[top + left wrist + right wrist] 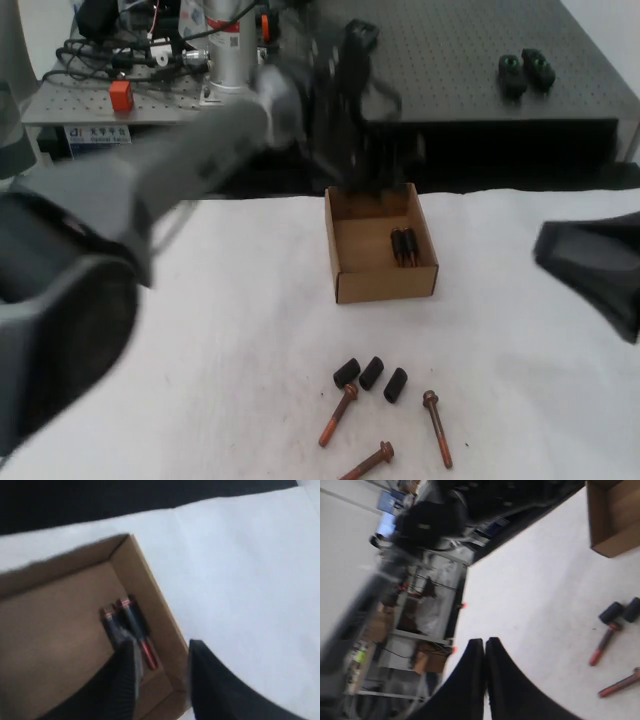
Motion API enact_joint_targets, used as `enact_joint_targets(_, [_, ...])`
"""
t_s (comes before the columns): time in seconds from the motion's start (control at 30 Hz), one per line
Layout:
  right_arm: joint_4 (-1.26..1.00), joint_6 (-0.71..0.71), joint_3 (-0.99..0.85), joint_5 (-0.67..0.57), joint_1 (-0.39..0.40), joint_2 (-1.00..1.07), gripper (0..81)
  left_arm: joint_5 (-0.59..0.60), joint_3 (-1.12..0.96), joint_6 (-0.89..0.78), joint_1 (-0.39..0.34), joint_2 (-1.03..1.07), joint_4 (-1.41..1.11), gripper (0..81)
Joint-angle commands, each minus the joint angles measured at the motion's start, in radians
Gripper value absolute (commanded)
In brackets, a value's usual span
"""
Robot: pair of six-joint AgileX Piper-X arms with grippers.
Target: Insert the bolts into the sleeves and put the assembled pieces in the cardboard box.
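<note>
The left jaws are spread and empty over the box (385, 283), where two done pieces (403, 248) lie. The right jaws are pressed together. Three bolts (338, 415) and three sleeves (371, 373) lie nearer on the bench (200, 330). The bolts look hard and light; pinch one mid-stem.

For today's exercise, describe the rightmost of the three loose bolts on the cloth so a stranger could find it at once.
Find the open brown cardboard box on the white cloth. In front of it lie three short black sleeves in a row, then three rust-coloured metal bolts. The rightmost bolt is the one, and it alone slants the opposite way from the other two.
</note>
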Motion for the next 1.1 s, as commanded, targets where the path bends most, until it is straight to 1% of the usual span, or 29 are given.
enact_joint_targets(0.0, [-0.003,-0.086,-0.002,0.008,-0.001,0.031,2.0,-0.125,0.071,0.101,0.004,-0.168,0.028,19.9])
enact_joint_targets(0.13, [0.035,-0.296,-0.028,0.075,0.007,0.260,2.0,-0.145,0.317,0.115,0.004,-0.364,-0.025,19.7])
enact_joint_targets(0.23, [0.128,-0.469,-0.100,0.171,0.047,0.457,2.0,-0.145,0.522,0.115,0.004,-0.504,-0.089,19.7])
enact_joint_targets(0.33, [0.246,-0.642,-0.193,0.309,0.107,0.620,0.6,-0.145,0.707,0.107,0.004,-0.632,-0.149,19.7])
enact_joint_targets(0.4, [0.291,-0.674,-0.246,0.391,0.140,0.706,8.2,-0.145,0.815,0.107,0.004,-0.708,-0.179,19.7])
enact_joint_targets(0.53, [0.312,-0.668,-0.315,0.454,0.161,0.826,35.5,-0.144,0.948,0.107,0.004,-0.820,-0.185,19.7])
enact_joint_targets(0.57, [0.312,-0.668,-0.321,0.464,0.161,0.846,41.0,-0.144,0.967,0.107,0.004,-0.838,-0.185,19.7])
enact_joint_targets(0.6, [0.312,-0.668,-0.324,0.471,0.161,0.860,42.8,-0.144,0.989,0.107,0.004,-0.858,-0.185,19.7])
enact_joint_targets(0.63, [0.312,-0.668,-0.324,0.482,0.161,0.877,42.4,-0.144,1.008,0.107,0.004,-0.876,-0.185,19.7])
enact_joint_targets(0.77, [0.315,-0.668,-0.324,0.478,0.161,0.930,33.7,-0.144,1.053,0.107,0.004,-0.912,-0.185,19.7])
enact_joint_targets(0.83, [0.302,-0.668,-0.324,0.475,0.161,0.946,31.3,-0.144,1.060,0.107,0.004,-0.912,-0.182,19.7])
enact_joint_targets(1.07, [0.251,-0.668,-0.324,0.475,0.161,0.956,31.3,-0.144,1.065,0.115,0.004,-0.912,-0.185,19.7])
